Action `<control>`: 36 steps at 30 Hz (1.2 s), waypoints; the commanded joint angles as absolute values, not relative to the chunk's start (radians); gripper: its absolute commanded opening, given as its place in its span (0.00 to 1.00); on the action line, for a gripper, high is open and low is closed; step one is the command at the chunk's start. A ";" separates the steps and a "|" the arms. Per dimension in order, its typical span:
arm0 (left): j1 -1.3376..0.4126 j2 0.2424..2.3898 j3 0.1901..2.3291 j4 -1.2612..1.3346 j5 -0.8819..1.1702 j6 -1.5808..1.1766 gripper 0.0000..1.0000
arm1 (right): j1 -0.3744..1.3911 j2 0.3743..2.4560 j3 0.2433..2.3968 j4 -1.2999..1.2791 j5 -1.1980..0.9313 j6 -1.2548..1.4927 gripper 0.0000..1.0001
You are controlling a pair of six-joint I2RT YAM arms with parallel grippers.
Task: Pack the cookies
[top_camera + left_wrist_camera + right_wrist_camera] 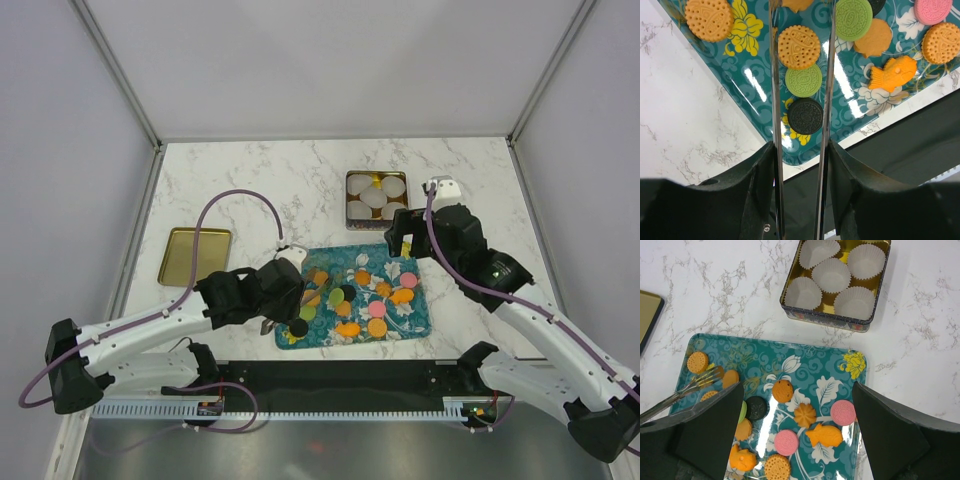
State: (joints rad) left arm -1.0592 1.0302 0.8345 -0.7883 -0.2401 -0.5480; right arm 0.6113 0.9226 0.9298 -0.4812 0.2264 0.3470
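Gold lid (194, 256) lies at the left side of the table (250, 180), well apart from the work and out of the way. Left jaws are clamped on the two arms of long metal tongs (773, 100), squeezing them partway, so the blades are not closed together. The blades reach over the near-left corner of the teal tray (740, 347) and straddle a row of three: orange cookie (799, 47), green cookie (803, 80) overlapping it, and black cookie (805, 116) nearest the wrist. The blades stand just beside the cookies' edges; can't tell if they touch. Looks lined up to pinch one of the row. Tongs are probably in use because the cookies lie flat and crowded, too thin for bare jaws. The rest of the cookies (376, 327) are scattered flat across the tray, none lifted.

Right jaws are wide apart and empty, hovering by the tray's far-right corner near the tin (830, 320). Reads as waiting clear of the tongs. The tin sits on the table just beyond the tray's far edge. Its white paper cups (831, 275) look empty, so nothing is packed yet. Risk: the green/orange overlap could drag a neighbour along.
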 commanded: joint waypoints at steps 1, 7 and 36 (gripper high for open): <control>-1.077 1.031 0.853 -0.778 -0.301 -0.592 0.52 | 0.614 0.900 0.928 -0.476 0.235 0.345 0.98; -1.078 1.035 0.854 -0.778 -0.313 -0.595 0.52 | 0.615 0.891 0.916 -0.477 0.233 0.350 0.98; -1.095 1.132 0.870 -0.739 -0.350 -0.568 0.43 | 0.614 0.853 0.893 -0.491 0.241 0.354 0.98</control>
